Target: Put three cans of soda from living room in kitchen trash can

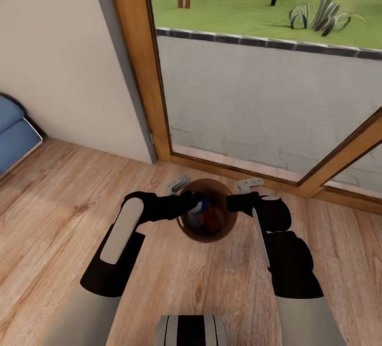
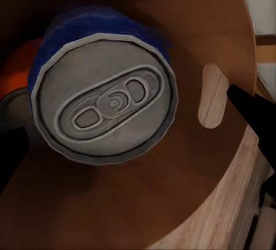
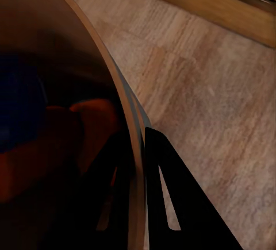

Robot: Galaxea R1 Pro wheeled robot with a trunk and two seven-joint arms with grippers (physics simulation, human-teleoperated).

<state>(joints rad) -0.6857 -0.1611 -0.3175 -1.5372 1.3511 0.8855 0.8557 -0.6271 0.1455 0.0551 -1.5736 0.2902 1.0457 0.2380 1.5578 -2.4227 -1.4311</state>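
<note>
The tash can (image 1: 208, 239), a round bin with a brown inside, stands on the wood floor of the living room by the glass doors. My right gripper (image 1: 233, 202) is shut on its rim (image 3: 123, 100), one finger on each side of the wall. My left gripper (image 1: 192, 202) hangs over the bin's mouth, open, and its right finger (image 2: 250, 109) is apart from the can. A dark blue can of soda (image 2: 106, 97) with a silvery top lies inside the bin (image 2: 172, 8). An orange can (image 1: 213, 222) lies beside it, also seen in the right wrist view (image 3: 92, 118).
Wood-framed glass doors (image 1: 254, 102) rise just beyond the bin, with a garden outside. A pale wall (image 1: 58, 54) is at the left and a blue sofa (image 1: 13, 133) at the far left edge. Wood-plank floor (image 1: 58, 202) stretches left and toward me.
</note>
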